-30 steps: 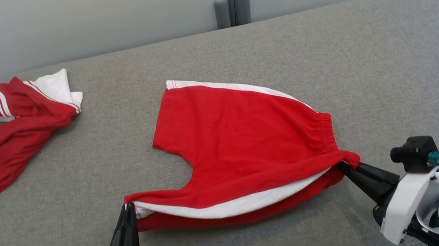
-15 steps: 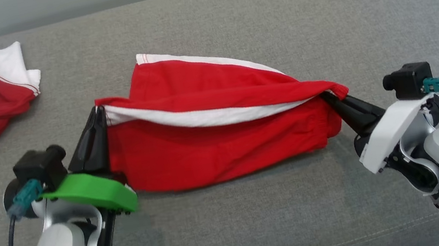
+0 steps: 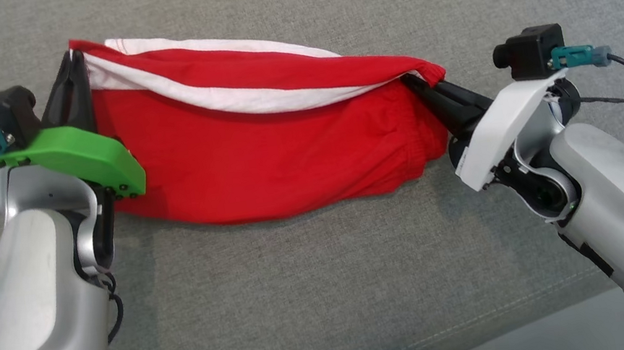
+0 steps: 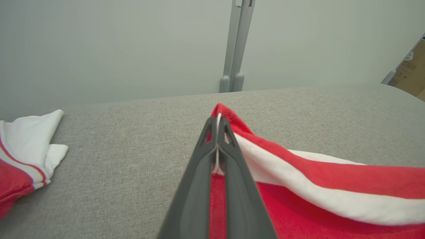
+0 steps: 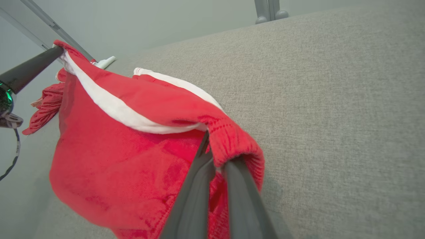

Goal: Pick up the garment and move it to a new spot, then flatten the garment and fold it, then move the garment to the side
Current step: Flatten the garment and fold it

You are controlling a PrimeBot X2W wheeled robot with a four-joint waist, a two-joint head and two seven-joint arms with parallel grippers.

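Both the left pincer [image 3: 74, 63] and right pincer [image 3: 418, 85], clamped on the red shorts [image 3: 259, 158], have lifted the near edge; folding has started.

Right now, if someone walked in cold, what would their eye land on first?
The bright red shorts with a white stripe, strung across the middle of the grey surface. The left gripper pinches one end and the right gripper the other, both shut on the cloth. A crumpled red and white garment lies at the far left.
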